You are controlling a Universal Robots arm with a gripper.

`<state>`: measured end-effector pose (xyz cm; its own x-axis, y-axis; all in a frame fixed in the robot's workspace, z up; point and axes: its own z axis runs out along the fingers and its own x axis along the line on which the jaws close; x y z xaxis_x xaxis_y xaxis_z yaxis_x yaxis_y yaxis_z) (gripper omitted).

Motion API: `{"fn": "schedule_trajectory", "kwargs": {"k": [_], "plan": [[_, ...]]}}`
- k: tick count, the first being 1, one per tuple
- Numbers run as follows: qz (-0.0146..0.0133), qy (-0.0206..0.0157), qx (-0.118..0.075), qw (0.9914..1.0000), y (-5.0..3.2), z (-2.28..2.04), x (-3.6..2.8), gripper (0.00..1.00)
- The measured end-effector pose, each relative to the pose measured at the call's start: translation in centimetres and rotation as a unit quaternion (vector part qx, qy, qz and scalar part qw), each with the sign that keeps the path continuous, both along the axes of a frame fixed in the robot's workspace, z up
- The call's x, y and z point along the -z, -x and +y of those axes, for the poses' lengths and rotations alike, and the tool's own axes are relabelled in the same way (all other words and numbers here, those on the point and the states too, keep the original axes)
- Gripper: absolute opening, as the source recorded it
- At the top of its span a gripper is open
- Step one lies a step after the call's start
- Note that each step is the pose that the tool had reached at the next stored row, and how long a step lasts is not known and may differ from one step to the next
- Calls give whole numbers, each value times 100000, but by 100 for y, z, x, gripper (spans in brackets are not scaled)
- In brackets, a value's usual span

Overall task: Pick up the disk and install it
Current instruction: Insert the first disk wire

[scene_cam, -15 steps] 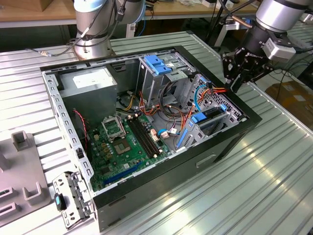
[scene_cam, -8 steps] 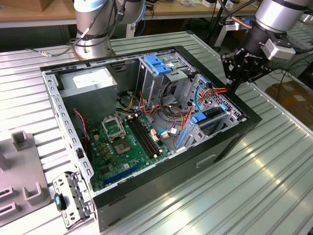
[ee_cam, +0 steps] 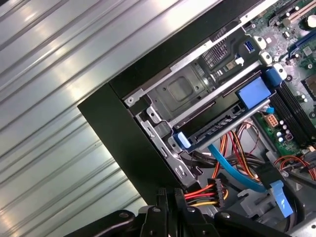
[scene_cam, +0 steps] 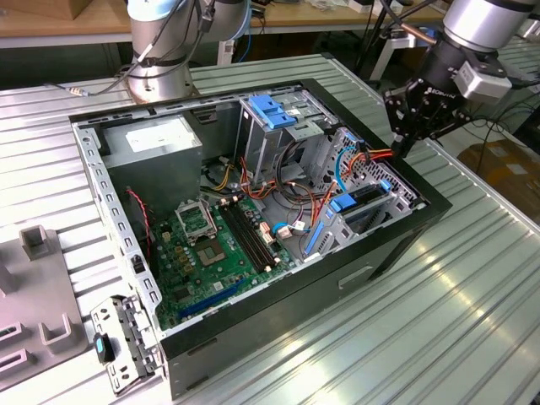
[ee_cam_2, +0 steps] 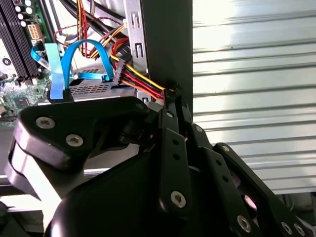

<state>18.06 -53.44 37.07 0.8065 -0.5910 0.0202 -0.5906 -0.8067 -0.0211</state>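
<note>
The disk (scene_cam: 364,199) lies flat in the low drive bay at the exterior view's right end of the open computer case (scene_cam: 126,219), a dark slab edged with blue carrier tabs. In the first wrist view the disk (ee_cam: 222,124) sits between the bay's metal rails with a blue tab at its end. My black gripper (scene_cam: 403,145) hangs above the case's right rim, just beyond the bay. Its fingers are nearly closed with the red and yellow cables between them, as both wrist views show (ee_cam_2: 173,98) (ee_cam: 168,197).
A blue latch piece (scene_cam: 272,110) tops the tall grey drive cage at the case's back. Red, yellow and blue cables (ee_cam: 222,190) run close to the fingertips. The ribbed metal table (scene_cam: 439,321) surrounds the case. A grey fixture (scene_cam: 38,253) stands at the exterior view's left.
</note>
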Motion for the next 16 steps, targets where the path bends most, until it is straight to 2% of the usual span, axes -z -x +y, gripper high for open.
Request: {"fn": "schedule_trajectory", "kwargs": {"k": [6, 13, 16], "plan": [[-2, 4, 2717, 99963, 6, 1, -1, 17], [-12, 45, 2780, 99961, 21, 0, -1, 17], [-13, 38, 2828, 99960, 63, 0, 1, 17]]}}
